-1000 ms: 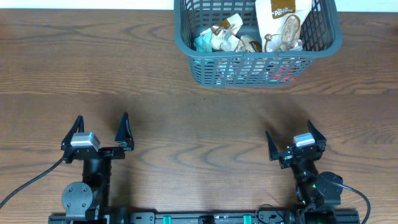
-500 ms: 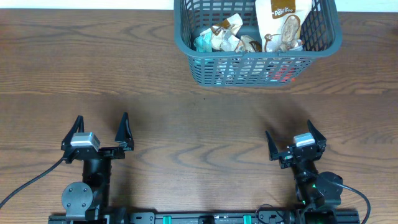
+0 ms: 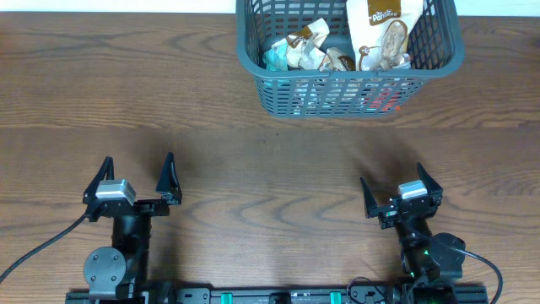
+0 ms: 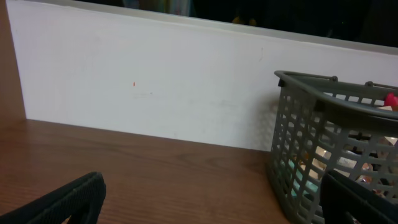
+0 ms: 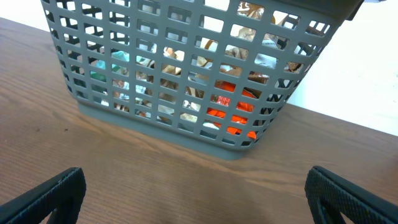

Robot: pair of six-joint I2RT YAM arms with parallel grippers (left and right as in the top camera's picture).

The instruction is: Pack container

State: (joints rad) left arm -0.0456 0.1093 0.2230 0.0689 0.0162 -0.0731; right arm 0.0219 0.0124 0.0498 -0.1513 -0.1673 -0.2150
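The container (image 3: 268,95), a dark grey-blue latticed basket, stands at the table's far edge, right of centre. Inside it lie a tall white snack bag (image 3: 384,25) and several small crumpled packets (image 3: 299,52). The right wrist view faces its slotted front wall (image 5: 180,81), with orange and teal packets showing through. In the left wrist view the container (image 4: 298,162) is at the right. My left gripper (image 3: 136,177) stands open near the front left, nothing between its fingers. My right gripper (image 3: 393,190) stands open near the front right, also holding nothing. Both are far from the container.
A white wall board (image 4: 143,87) runs along the far edge of the wooden table (image 3: 169,101). Black cables trail from both grippers' wrists.
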